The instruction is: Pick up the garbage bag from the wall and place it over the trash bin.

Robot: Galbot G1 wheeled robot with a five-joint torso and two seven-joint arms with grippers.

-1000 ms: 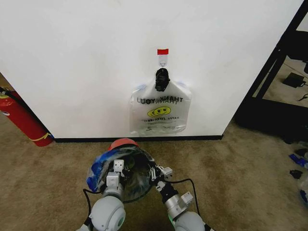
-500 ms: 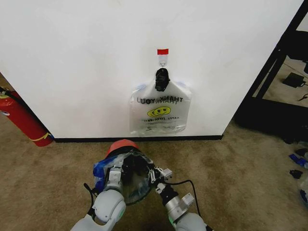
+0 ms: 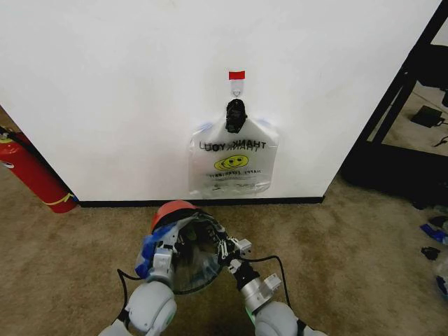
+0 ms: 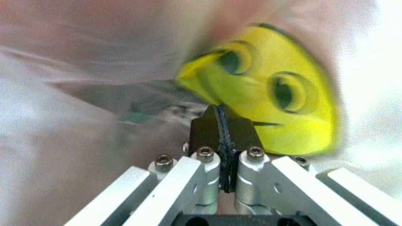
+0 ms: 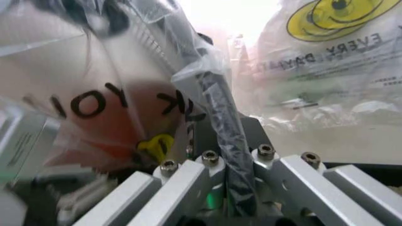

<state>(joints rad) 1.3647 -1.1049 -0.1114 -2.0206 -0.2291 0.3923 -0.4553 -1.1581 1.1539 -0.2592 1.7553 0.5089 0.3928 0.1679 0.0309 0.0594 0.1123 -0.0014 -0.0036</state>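
**Bag at bin, both arms**

L gripper (image 4: 220, 123): jaws together, empty, inside garbage bag (image 3: 183, 253); yellow smiley just beyond the tips.
R gripper (image 5: 221, 141): jaws clamped on a dark bunched strip of the bag's edge.
Bag: stretched betw. both grippers over trash bin (image 3: 173, 211) on carpet (image 3: 350, 238), bin tilted, red base toward wall (image 3: 126, 84).
Spare bags (image 3: 233, 162): hang on wall from black clip (image 3: 236, 115) under hook w/ red tape (image 3: 236, 75).
Fire extinguisher (image 3: 31, 173): far L, by wall.
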